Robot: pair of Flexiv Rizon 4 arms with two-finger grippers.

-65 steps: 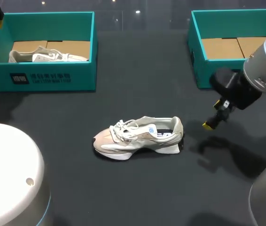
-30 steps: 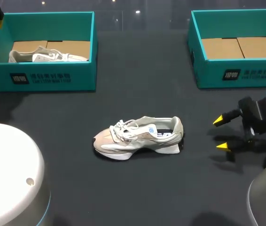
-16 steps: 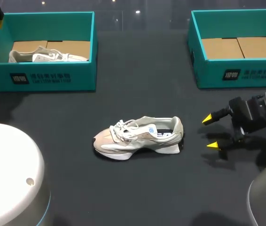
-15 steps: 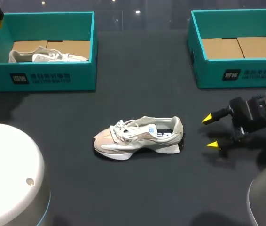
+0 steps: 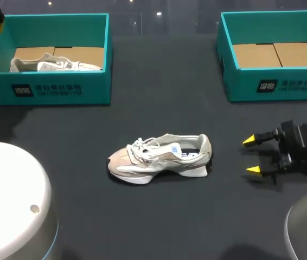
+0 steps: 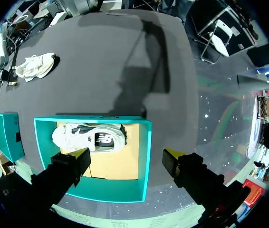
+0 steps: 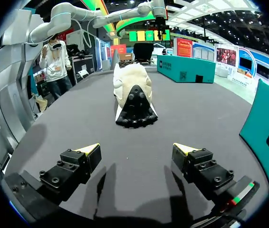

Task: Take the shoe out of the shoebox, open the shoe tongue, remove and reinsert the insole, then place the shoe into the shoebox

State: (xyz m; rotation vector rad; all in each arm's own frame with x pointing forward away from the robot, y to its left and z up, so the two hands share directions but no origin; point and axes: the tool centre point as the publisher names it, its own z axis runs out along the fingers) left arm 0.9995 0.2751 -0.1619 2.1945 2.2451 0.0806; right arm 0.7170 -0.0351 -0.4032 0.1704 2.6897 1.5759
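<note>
On the dark table (image 5: 159,216) the shoe (image 5: 160,157) sits in the open, heel facing the right gripper (image 5: 251,155), whose wide, empty jaws line up to grasp it. The left gripper (image 6: 126,154) hangs open and empty above a shoebox (image 6: 145,156).

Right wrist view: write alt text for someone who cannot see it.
A pale sneaker lies on the dark table ahead of the open right gripper, heel toward it, with a gap between them. A teal shoebox stands beside the gripper.
</note>
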